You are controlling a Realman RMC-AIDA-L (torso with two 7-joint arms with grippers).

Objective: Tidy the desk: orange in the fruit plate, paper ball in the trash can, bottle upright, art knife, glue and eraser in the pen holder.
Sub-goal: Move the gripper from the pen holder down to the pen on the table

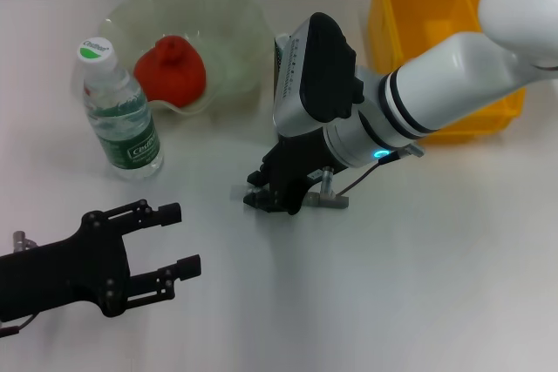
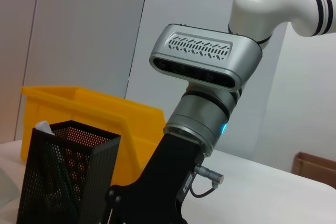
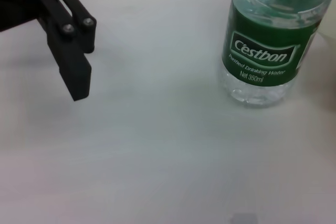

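Observation:
The orange (image 1: 170, 67) lies in the pale green fruit plate (image 1: 234, 28) at the back. To its left the bottle (image 1: 122, 115) stands upright, also near in the right wrist view (image 3: 262, 51). My right gripper (image 1: 255, 191) hangs low over the table centre, mostly closed, most likely with something between its fingers. My left gripper (image 1: 179, 240) rests open at the front left; one of its fingers (image 3: 73, 72) shows in the right wrist view. The black mesh pen holder (image 2: 63, 177) stands behind the right arm, a white tip above its rim. Paper ball, art knife, glue and eraser are out of view.
The yellow trash can (image 1: 427, 15) stands at the back right, partly behind my right arm (image 1: 436, 84); it also shows behind the pen holder (image 2: 94, 111). The white table (image 1: 392, 285) stretches to the front right.

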